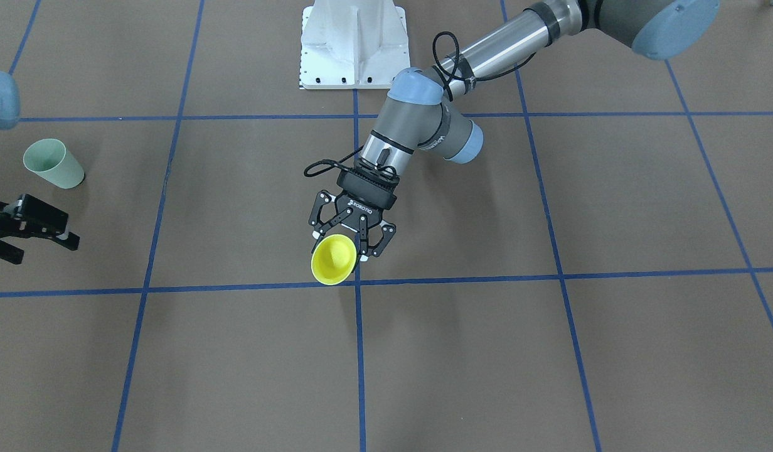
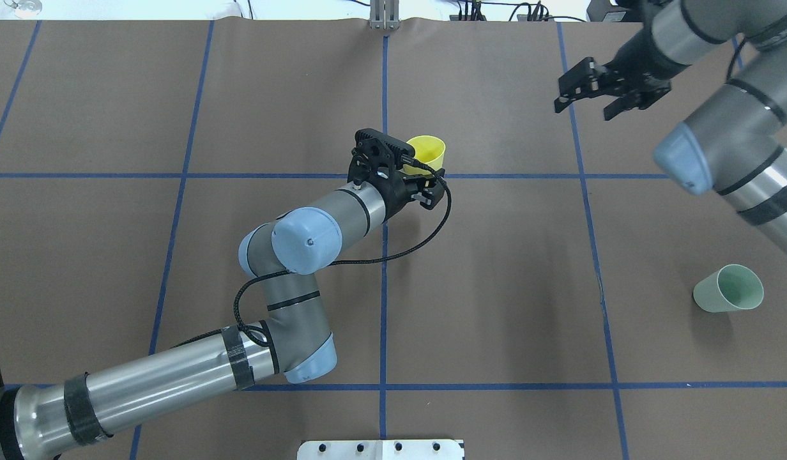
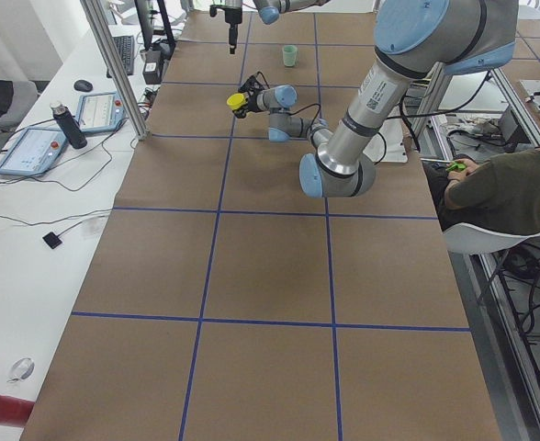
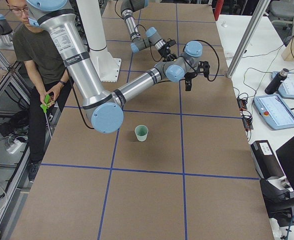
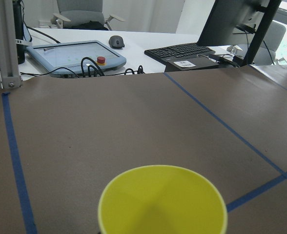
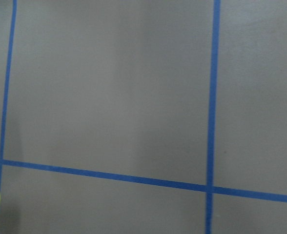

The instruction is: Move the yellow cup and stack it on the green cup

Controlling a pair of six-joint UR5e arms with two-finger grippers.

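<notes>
In the front-facing view, the left gripper [image 1: 341, 246] carries the word ROBOTIQ on its black body. Its jaws are closed on the yellow cup [image 1: 333, 261], which is held tilted, mouth pointing away from the robot, at a blue tape line [image 1: 487, 278] near the middle of the table [image 1: 549, 351]. The green cup [image 1: 53, 164] stands upright, well apart from it. Near it, the right gripper [image 1: 47, 251] has its jaws spread wide and holds nothing.

The overhead view shows the same layout.

In the left wrist view, the yellow rim fills the bottom edge. The label [image 5: 184, 63] by the keyboard [image 5: 180, 50] is too small to read.

The right wrist view shows no writing.
</notes>
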